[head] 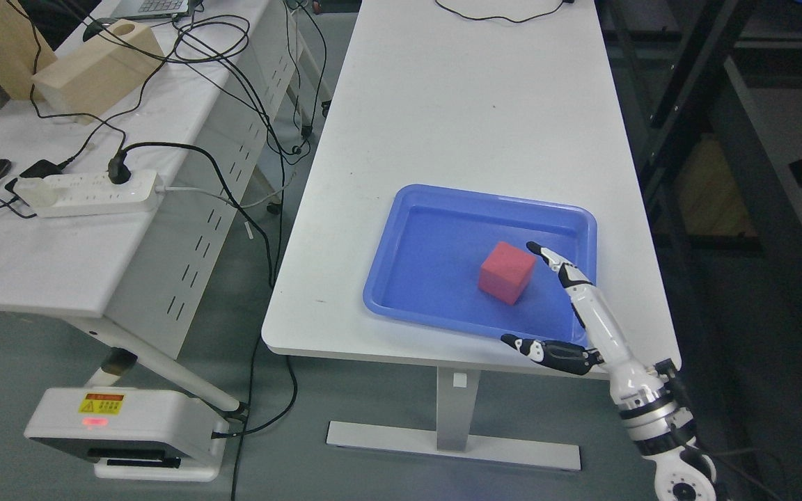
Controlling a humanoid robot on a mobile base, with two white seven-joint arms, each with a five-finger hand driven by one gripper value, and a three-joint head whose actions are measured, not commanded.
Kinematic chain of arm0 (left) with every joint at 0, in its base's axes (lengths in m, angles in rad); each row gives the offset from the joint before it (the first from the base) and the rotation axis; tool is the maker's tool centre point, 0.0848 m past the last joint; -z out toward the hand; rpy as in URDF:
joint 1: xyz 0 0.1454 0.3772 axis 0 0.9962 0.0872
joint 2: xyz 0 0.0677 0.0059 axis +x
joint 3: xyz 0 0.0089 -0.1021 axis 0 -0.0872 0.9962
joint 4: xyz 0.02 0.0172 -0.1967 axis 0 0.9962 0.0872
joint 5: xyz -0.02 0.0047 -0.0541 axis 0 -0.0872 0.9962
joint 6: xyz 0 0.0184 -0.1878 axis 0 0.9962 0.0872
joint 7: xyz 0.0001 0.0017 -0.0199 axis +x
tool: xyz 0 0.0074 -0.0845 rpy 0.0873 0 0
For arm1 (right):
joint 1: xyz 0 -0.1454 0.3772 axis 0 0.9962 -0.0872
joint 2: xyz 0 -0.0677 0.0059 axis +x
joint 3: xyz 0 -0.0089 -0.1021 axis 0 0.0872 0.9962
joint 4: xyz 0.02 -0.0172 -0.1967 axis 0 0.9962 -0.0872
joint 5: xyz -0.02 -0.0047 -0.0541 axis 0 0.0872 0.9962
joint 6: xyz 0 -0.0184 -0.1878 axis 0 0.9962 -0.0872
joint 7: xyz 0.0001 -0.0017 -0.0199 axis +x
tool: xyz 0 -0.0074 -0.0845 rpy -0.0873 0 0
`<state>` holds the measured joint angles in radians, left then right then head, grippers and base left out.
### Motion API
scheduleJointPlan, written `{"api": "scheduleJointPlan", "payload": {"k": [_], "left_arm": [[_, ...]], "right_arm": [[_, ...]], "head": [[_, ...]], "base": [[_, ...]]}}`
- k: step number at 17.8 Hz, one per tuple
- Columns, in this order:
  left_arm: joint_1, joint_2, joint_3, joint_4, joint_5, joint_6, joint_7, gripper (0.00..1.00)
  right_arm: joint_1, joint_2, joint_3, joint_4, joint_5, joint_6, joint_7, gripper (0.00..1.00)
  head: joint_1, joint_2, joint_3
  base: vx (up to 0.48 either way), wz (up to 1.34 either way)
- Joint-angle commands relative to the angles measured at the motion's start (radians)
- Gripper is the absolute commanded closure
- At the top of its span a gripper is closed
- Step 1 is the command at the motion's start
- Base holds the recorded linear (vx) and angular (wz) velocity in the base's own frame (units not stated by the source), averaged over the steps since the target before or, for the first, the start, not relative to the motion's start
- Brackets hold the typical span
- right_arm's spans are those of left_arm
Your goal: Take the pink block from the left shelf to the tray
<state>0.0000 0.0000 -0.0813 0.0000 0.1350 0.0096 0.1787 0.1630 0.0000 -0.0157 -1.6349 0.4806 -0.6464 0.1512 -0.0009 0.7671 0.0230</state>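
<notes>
- A pink block [507, 272] sits inside the blue tray [401, 240] near the table's [457, 104] front edge.
- The right hand [582, 327] hovers just beside the block, fingers [560, 264] spread apart, holding nothing.

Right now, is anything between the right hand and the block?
No. In the head view, only bare tray floor separates the open right hand from the block; the fingertip sits just off its right side.
</notes>
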Motion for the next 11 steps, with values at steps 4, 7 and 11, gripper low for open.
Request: {"api": "scheduleJointPlan", "payload": {"k": [4, 7, 11], "left_arm": [[-0.029, 0.017, 0.0, -0.017, 0.0, 0.0, 0.001, 0.0], [-0.029, 0.017, 0.0, -0.017, 0.0, 0.0, 0.001, 0.0], [-0.029, 0.017, 0.0, -0.017, 0.0, 0.0, 0.001, 0.0]], "right_arm": [[0.006, -0.017, -0.078, 0.0, -0.599, 0.026, 0.007, 0.0], [0.003, -0.017, -0.092, 0.003, -0.588, 0.221, 0.056, 0.0], [0.006, -0.017, -0.092, 0.006, -0.472, 0.31, 0.076, 0.0]], "head": [[0.0, 0.0, 0.0], [0.0, 0.0, 0.0], [0.0, 0.0, 0.0]], "base": [[-0.125, -0.01], [-0.157, -0.01], [-0.149, -0.1]]}}
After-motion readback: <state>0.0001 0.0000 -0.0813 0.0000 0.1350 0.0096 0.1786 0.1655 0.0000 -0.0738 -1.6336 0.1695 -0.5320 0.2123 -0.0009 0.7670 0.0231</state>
